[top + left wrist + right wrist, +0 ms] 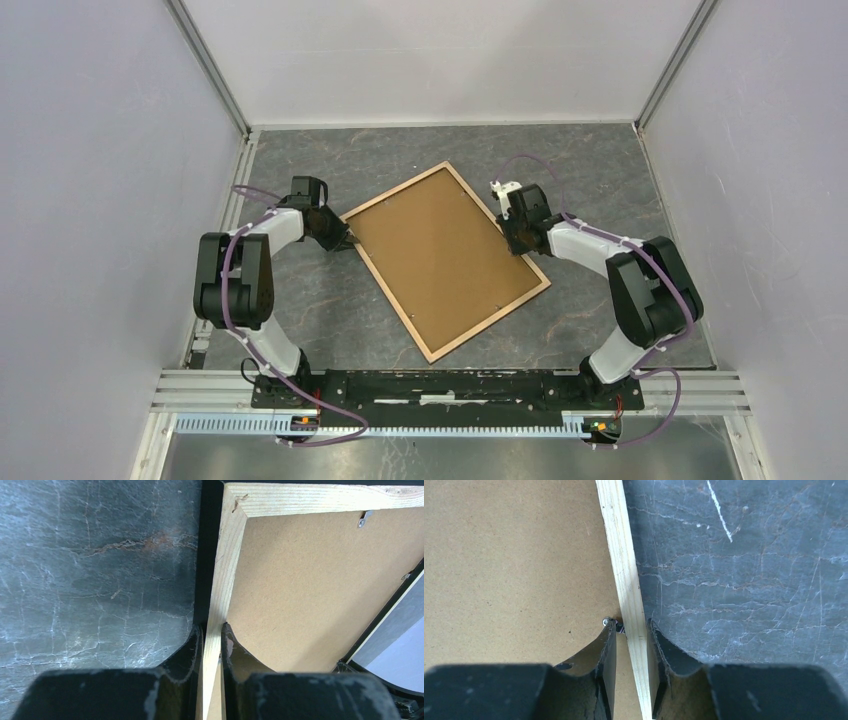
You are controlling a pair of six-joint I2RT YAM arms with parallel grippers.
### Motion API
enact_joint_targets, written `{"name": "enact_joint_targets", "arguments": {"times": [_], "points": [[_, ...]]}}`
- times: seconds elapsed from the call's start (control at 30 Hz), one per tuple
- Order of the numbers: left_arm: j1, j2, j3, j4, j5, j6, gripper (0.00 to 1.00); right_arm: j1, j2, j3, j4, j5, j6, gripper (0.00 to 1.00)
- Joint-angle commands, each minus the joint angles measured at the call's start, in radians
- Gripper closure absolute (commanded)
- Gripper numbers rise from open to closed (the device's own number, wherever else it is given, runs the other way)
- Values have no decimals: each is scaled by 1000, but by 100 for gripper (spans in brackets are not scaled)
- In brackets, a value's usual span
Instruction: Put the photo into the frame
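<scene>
Thin light-wood picture frame point(390, 290) lies diagonally, one long rail at each arm: left hand point(212, 630) pinches its rail, right hand point(631, 625) straddles the other, grip unclear tbh.

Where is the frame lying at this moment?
In the top view, the frame lies diagonally at the middle of the table; the left claw straddles its left rail, the right claw its right rail.

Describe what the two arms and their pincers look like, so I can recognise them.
The left arm and right arm are built from chunky black joints and white links, with a thin purple cable running along each. The left pincer and right pincer each have two black, inward-curved fingers whose edges are chipped and scuffed pale.
</scene>
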Motion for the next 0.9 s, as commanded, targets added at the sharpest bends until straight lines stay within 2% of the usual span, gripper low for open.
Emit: {"name": "enact_joint_targets", "arguments": {"times": [0.0, 0.13, 0.23, 0.4, 0.5, 0.63, 0.77, 0.87], "points": [[8, 59, 46, 22, -41, 54, 98, 14, 22, -72, 81, 47, -64, 100], [7, 66, 77, 10, -43, 75, 98, 25, 20, -56, 81, 76, -79, 98], [8, 63, 83, 2, -50, 90, 98, 27, -6, -23, 30, 54, -56, 65], [8, 70, 81, 0, -53, 104, 98, 3, -28, -8, 6, 43, -47, 51], [9, 71, 77, -1, -49, 108, 98, -37, -32, -22, 29, -37, -37, 48], [10, 67, 77, -2, -49, 112, 98, -42, -12, -24, 35, -32, -44, 47], [10, 62, 69, 3, -46, 111, 98, -42, 17, -21, 39, -34, -51, 54], [11, 61, 65, 10, -40, 108, 98, -42, 28, -28, 67, -38, -50, 66]]}}
